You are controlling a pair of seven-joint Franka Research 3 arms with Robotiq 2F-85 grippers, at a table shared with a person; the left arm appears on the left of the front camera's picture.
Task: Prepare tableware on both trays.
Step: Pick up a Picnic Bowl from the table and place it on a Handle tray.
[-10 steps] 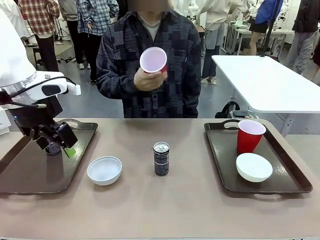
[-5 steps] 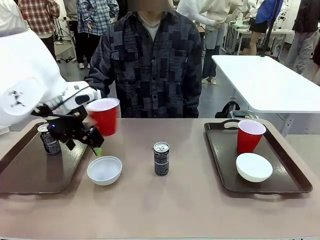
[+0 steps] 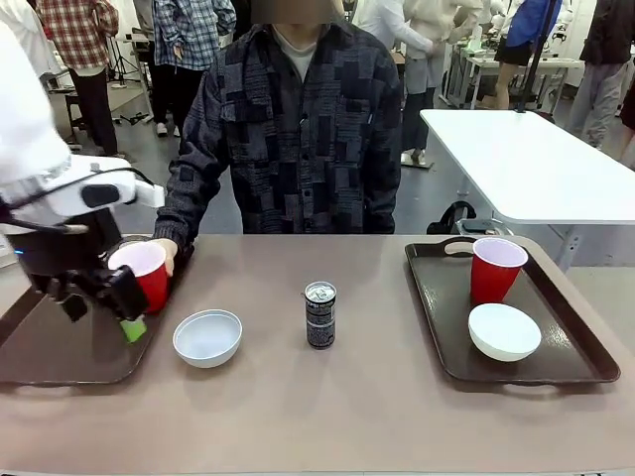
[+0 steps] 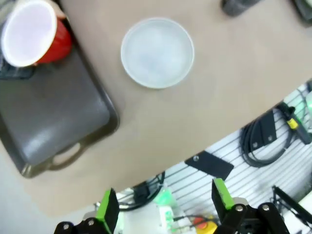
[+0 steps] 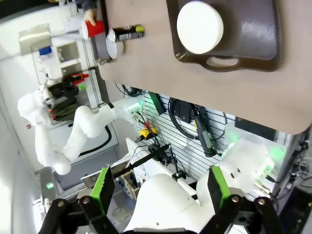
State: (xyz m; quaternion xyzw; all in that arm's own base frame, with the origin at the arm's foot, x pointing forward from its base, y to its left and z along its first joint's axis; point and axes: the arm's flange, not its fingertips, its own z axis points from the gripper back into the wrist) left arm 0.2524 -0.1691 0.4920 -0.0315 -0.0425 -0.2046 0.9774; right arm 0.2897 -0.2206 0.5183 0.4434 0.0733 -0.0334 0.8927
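Note:
A person's hand holds a red cup at the far right part of the left tray; whether it rests on the tray I cannot tell. My left gripper hangs open just in front of that cup, over the tray. In the left wrist view the left gripper is empty, with the cup, tray and a white bowl below. That bowl and a dark can stand on the table. The right tray carries a red cup and a bowl. My right gripper is open, held up off the near side of the table.
The person stands at the far side of the table, one arm stretched to the left tray. A second white table stands behind at the right, and other people farther back. Bare tabletop lies between the two trays, around the can.
The person brought the red cup down from chest height to the left tray. My left gripper, earlier open well above the table, is still open and now hangs over the tray's right part.

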